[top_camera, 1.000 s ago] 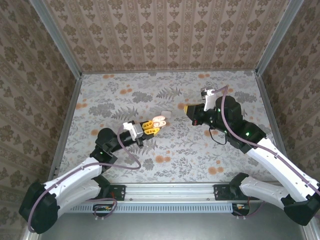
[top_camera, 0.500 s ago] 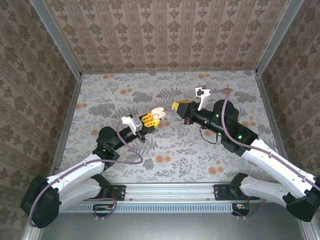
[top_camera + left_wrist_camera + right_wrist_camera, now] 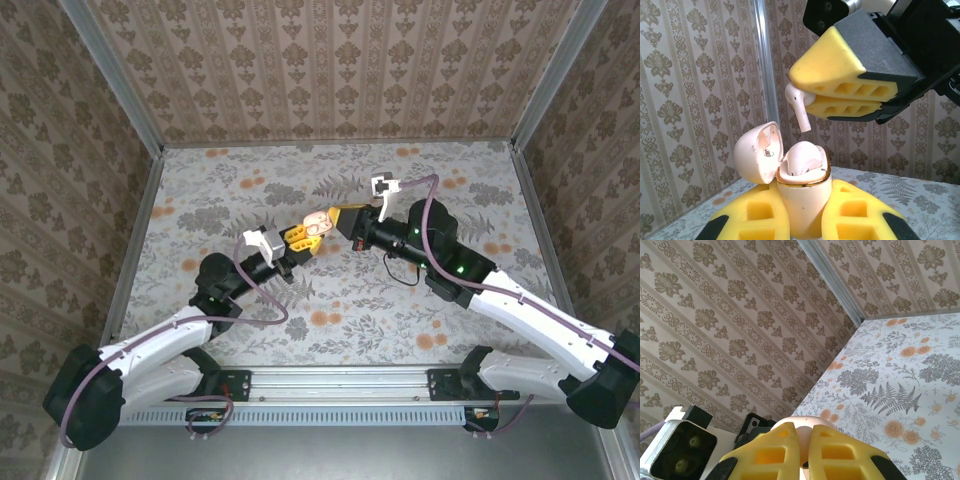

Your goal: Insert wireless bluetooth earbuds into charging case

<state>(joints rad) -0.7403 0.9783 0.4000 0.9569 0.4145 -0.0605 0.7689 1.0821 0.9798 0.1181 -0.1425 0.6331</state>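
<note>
My left gripper (image 3: 805,212) is shut on the white charging case (image 3: 804,200), held upright off the table. Its lid (image 3: 756,152) is swung open to the left, and one earbud (image 3: 802,157) sits inside the gold-rimmed opening. My right gripper (image 3: 807,97) is shut on the second earbud (image 3: 799,107), which hangs stem-down just above the case's open left side. From above, the left gripper (image 3: 300,240) and right gripper (image 3: 345,218) meet tip to tip over mid-table with the case (image 3: 318,222) between them. In the right wrist view the gripper (image 3: 805,440) pinches the earbud (image 3: 804,450).
A floral-patterned tabletop (image 3: 400,310) lies below both arms. Patterned walls with metal corner posts (image 3: 110,90) close in the back and sides. The left wrist's camera block (image 3: 682,450) sits close to the right fingers.
The right gripper has moved left with the earbud, from about a hand's width away to directly above the open case. The left gripper has shifted only slightly.
</note>
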